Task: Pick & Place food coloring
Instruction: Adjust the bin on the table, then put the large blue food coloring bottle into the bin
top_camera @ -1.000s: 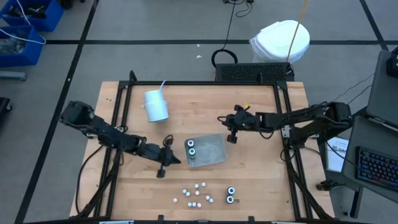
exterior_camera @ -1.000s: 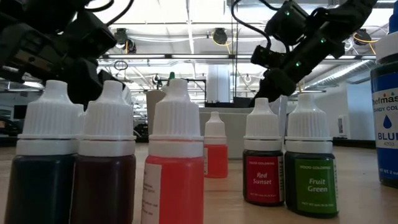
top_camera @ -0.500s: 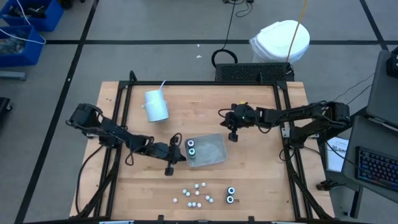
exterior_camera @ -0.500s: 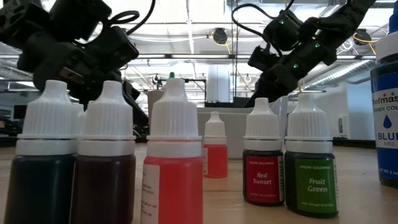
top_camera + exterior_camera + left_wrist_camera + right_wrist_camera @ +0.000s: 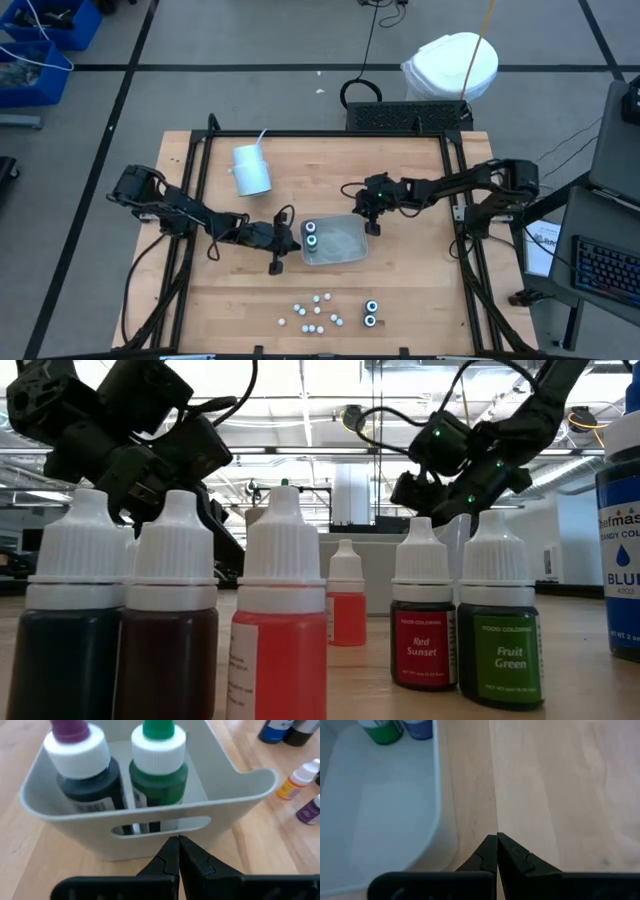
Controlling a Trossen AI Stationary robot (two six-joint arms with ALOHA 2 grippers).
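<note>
A grey rectangular tray (image 5: 340,245) sits near the middle of the wooden desk (image 5: 420,290) and serves as the landmark here. Two of the larger dark food coloring bottles stand inside it against its left wall: the left wrist view shows one with a purple tip (image 5: 82,767) and one with a green tip (image 5: 159,762), side by side behind the tray's handle slot. Two more larger bottles (image 5: 371,313) stand on the desk in front of the tray, toward its right, one just behind the other. To their left, also in front of the tray, lies a loose cluster of tiny white-capped bottles (image 5: 314,312); about eleven caps can be counted from above. In the low view six of these small bottles show, among them one labelled Red Sunset (image 5: 423,615) and one labelled Fruit Green (image 5: 498,622). The left end effector (image 5: 287,243) is just beside the tray's left wall, its fingers pressed together and holding nothing, the tips pointing at the handle slot. The right end effector (image 5: 370,212) is over the tray's back right corner, fingers likewise together and empty. One white cup with a straw (image 5: 250,168) lies well apart from the tray, toward the back left.
</note>
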